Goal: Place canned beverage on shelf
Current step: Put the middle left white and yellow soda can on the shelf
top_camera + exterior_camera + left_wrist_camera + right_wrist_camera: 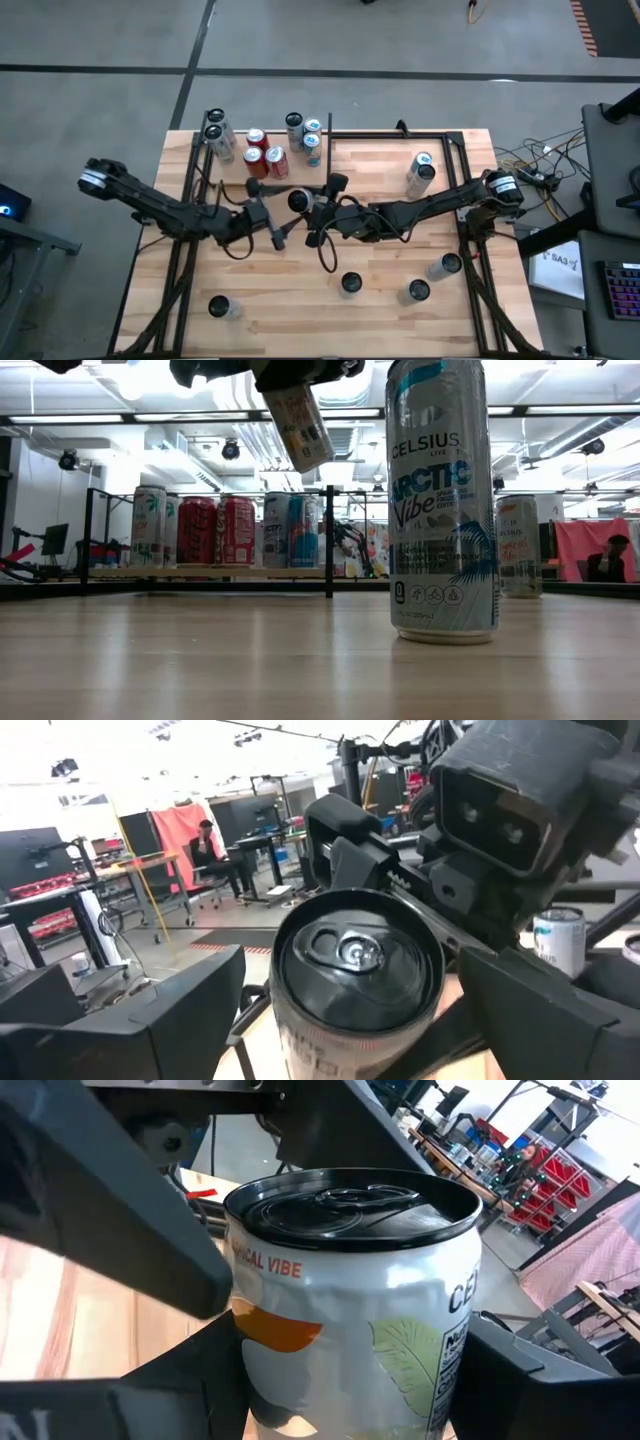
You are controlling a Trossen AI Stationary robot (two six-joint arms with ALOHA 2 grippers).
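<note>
The right gripper (305, 203) clamps the can (297, 200); the left gripper (272, 222) gapes wide beside it. Slick, thin-walled, dentable: grip mid-body.

Grey floor (100, 40), ceiling strip lights (570, 408), seated person (606, 560), red bins (560, 1165).

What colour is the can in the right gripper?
White can, black lid, with an orange patch and green leaf print; the right wrist view shows it best.

Cans (262, 148) clustered on the shelf (232, 172) at the table's (380, 300) far-left corner — others scattered near and right.
</note>
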